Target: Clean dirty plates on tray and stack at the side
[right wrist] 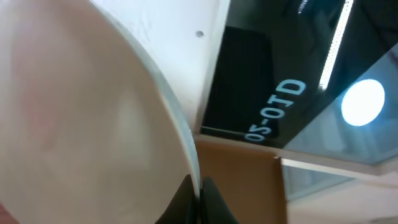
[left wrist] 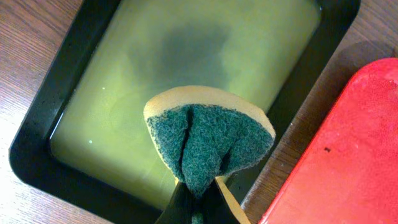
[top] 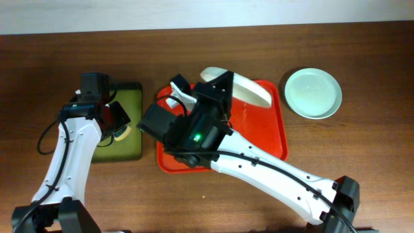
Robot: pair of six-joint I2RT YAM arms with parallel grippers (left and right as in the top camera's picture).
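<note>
Brown wood-grain table [top: 362,168] under everything, a strip of pale wall along the far edge; from the right wrist, a look up into the room: white wall, a dark glossy panel [right wrist: 249,93] with pale lettering, a round bright lamp [right wrist: 362,102].

Red tray [top: 275,139] mid-table; olive-green tray [top: 129,147] just beside it on the left, dark-rimmed, a shallow film of liquid inside; pale green plate [top: 313,92] flat on the wood to the right of the red tray, apart from it.

Left gripper [left wrist: 194,202] hanging over the olive tray, pressed tight on a sponge [left wrist: 208,140]; green scouring face folded toward the camera, yellow foam behind.

Right gripper [right wrist: 199,196] pinching the rim of the white plate [top: 249,90]; plate tilted steeply over the far part of the red tray; whether its lower edge touches the tray, cannot tell.

Now the hard parts: much of the red tray's floor buried under the right arm [top: 259,171], so no telling what lies there; white plate partly lost behind the wrist from overhead, and up close blurred to a cream wash, cut off at left and bottom; left fingers only a dark wedge at the frame's bottom edge; panel lettering reversed, not safely readable; smears on either plate impossible to judge.
</note>
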